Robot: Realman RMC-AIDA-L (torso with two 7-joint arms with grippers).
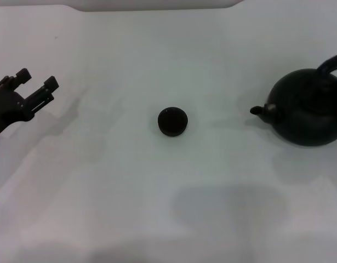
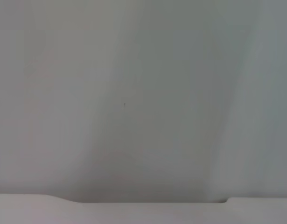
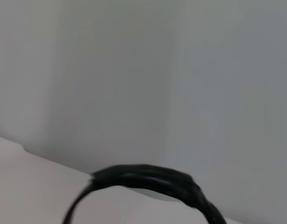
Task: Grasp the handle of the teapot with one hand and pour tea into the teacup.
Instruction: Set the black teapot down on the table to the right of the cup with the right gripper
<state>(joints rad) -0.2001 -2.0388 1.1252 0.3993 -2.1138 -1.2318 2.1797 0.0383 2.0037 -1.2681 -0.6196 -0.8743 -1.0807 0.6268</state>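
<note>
The round matte black teapot point(image 1: 309, 110) stands on the white table at the far right of the head view, its short spout point(image 1: 259, 109) pointing left toward the teacup. Its black arched handle point(image 1: 331, 64) rises at the frame edge and shows close up in the right wrist view point(image 3: 148, 179). The small black teacup point(image 1: 172, 121) sits at the table's middle. My left gripper point(image 1: 38, 81) is open and empty at the far left, above the table. My right gripper is out of view. No tea shows.
The white table point(image 1: 157, 208) runs under everything, with its far edge point(image 1: 157, 7) at the top of the head view. The left wrist view shows only bare white surface point(image 2: 143, 102) and an edge.
</note>
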